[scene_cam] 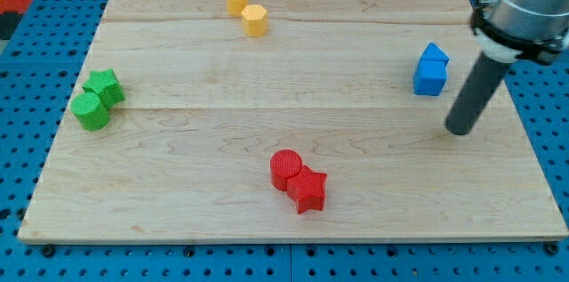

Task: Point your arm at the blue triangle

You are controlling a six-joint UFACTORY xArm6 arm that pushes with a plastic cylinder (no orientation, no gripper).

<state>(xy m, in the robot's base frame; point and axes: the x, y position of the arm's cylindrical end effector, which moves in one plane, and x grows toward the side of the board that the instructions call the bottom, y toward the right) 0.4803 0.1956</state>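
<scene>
Two blue blocks touch at the view's right: a blue triangle-like block [434, 53] above and a blue cube [428, 78] below it. My tip [460, 128] rests on the board to the lower right of the blue pair, a short gap away and not touching. The dark rod rises up and to the right to the arm's grey end at the view's top right.
Two yellow blocks [245, 11] sit at the view's top centre. A green star and a green cylinder [96, 100] sit at the left. A red cylinder [286, 168] and a red star [308, 189] sit at bottom centre. The wooden board [267, 77] lies on a blue pegboard.
</scene>
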